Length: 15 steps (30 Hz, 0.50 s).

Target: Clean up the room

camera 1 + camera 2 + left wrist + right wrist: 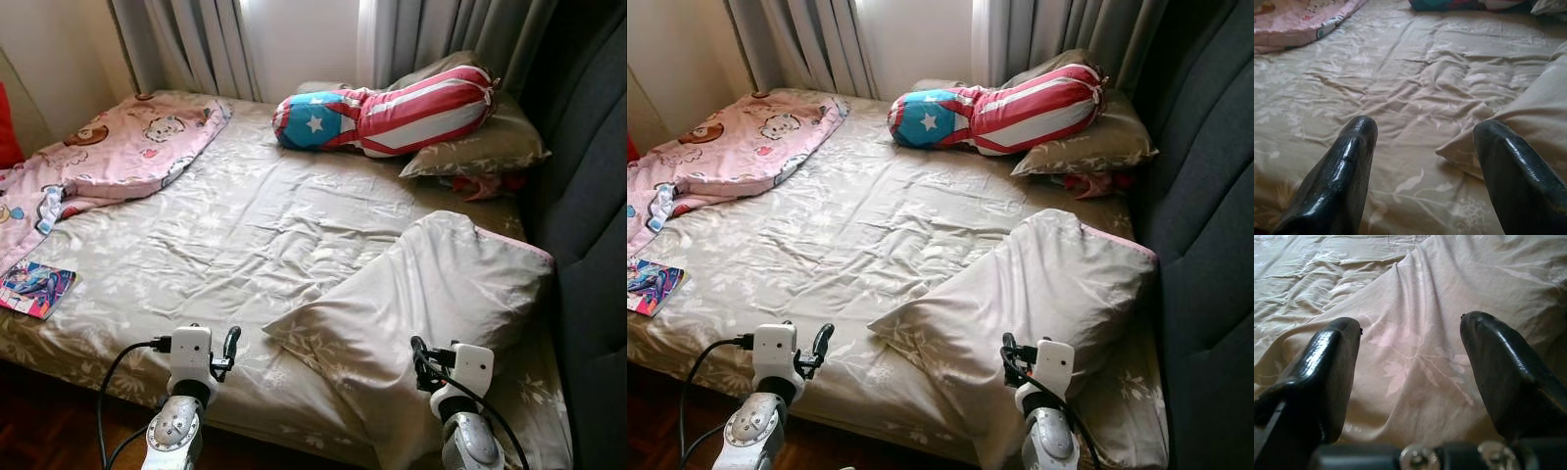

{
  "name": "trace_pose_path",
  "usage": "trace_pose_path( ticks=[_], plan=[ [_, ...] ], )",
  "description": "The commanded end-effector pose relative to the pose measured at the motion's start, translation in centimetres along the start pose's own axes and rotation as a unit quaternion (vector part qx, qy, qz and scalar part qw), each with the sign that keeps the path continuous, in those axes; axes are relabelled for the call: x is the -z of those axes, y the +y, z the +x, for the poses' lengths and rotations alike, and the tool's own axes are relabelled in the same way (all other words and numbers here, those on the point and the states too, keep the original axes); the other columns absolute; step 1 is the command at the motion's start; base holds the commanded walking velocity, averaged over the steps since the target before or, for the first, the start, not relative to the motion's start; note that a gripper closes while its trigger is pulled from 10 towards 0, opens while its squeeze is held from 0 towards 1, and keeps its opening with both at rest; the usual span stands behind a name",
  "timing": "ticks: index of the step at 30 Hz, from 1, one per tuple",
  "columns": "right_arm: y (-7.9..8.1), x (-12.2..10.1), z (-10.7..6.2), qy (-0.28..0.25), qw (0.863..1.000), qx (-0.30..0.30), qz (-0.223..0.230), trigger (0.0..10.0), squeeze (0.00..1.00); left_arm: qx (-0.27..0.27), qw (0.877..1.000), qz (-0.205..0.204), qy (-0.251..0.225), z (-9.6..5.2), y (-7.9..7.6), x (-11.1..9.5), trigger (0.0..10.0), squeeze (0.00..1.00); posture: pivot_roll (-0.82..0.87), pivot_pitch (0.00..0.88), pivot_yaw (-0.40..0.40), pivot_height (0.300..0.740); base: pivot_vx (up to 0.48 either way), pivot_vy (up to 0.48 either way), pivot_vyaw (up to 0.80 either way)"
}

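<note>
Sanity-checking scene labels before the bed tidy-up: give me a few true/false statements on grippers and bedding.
1. The left gripper is open over the beige floral sheet. True.
2. The right gripper is shut on the large beige pillow. False: it is open, holding nothing.
3. The stars-and-stripes bolster lies by the curtains. True.
4. The pink cartoon blanket covers the large beige pillow. False: it lies apart, on the bed's opposite side.
5. A colourful book lies at the bed's edge. True.
</note>
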State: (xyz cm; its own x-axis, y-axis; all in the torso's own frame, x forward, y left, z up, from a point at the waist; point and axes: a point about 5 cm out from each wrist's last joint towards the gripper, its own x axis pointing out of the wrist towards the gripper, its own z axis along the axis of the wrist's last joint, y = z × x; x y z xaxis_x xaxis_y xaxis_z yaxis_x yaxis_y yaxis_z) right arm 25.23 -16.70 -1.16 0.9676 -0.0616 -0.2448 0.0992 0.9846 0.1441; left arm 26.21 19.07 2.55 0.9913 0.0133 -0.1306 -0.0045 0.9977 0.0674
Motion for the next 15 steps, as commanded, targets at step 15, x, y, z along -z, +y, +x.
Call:
trace_pose_path(
  ticks=[15],
  plan=[
    [0.43,0.19,0.11,0.011,1.0,-0.002,-0.002,10.0,0.0,-0.001,1.0,-0.005,0.008,0.46,0.48,0.15,10.0,0.0,-0.02,0.0,0.006,0.65,0.0,0.0,0.0]
  ],
)
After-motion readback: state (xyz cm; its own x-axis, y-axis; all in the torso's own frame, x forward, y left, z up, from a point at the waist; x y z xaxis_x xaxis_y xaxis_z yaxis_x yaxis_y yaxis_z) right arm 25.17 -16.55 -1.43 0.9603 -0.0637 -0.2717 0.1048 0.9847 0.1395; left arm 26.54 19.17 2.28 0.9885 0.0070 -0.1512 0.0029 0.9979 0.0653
